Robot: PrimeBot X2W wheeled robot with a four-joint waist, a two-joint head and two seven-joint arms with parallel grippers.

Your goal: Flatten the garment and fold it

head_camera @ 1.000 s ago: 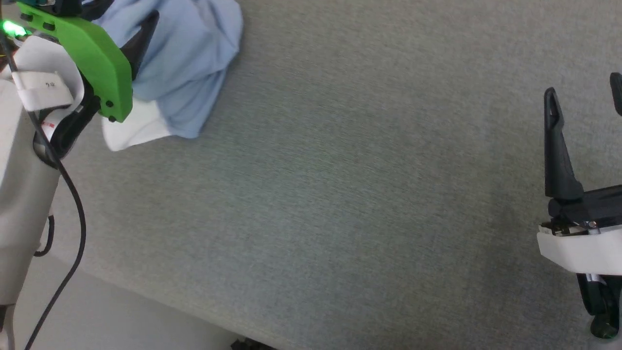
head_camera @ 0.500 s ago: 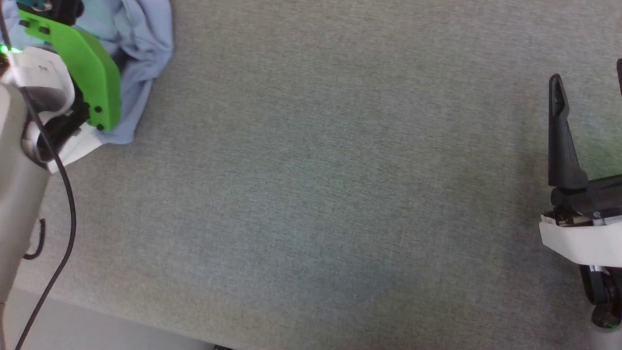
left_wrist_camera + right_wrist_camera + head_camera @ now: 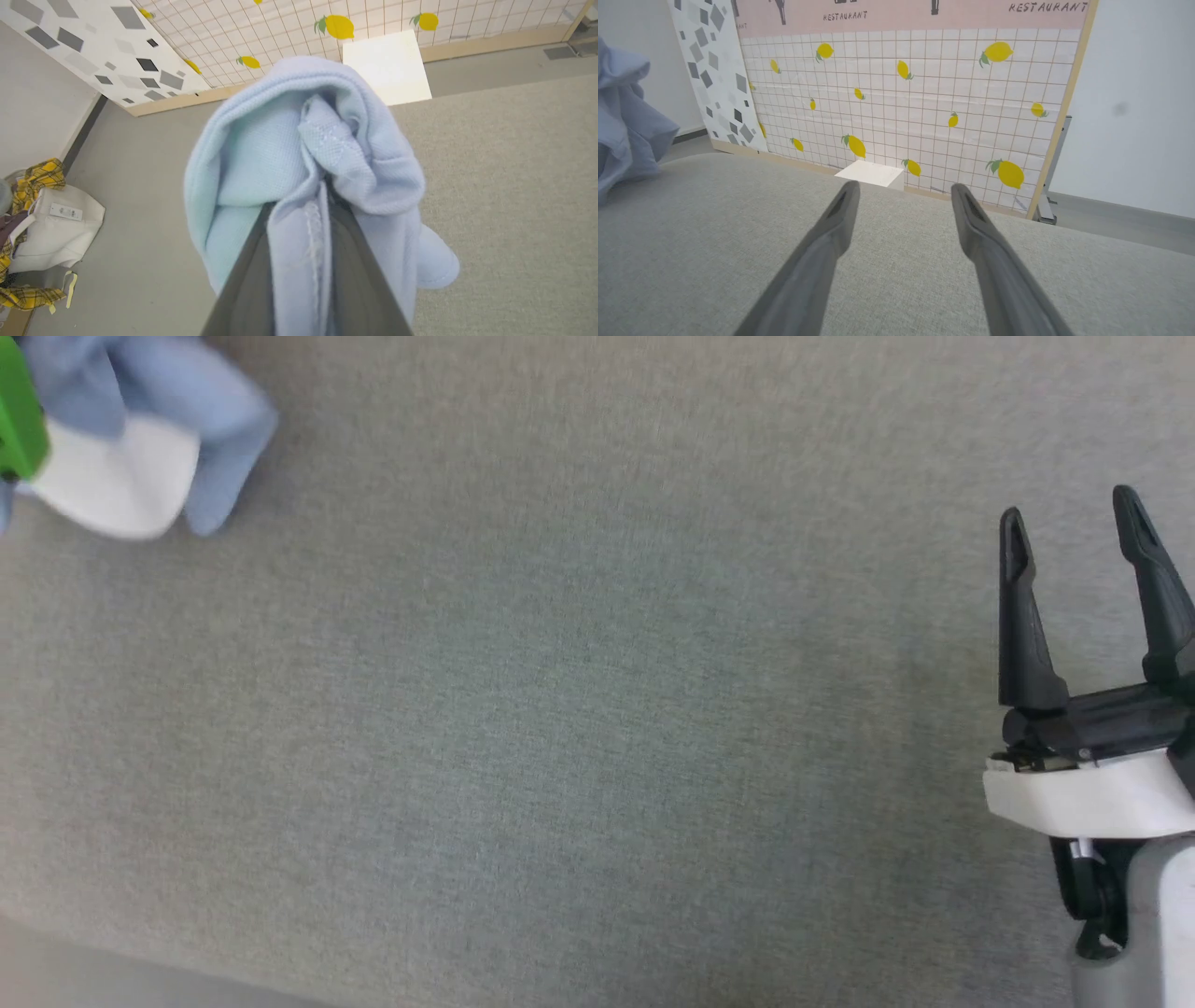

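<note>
Left end effector (image 3: 323, 193) clamps the garment (image 3: 261, 154) bunched around it.

- grey fabric surface (image 3: 597, 709) was flat with a fine weave, and its near edge cut across the bottom left of the head view
- light blue garment (image 3: 219, 429) was bunched over its far left part; contact with the surface couldn't be told
- far edge looked rounded in the right wrist view
</note>
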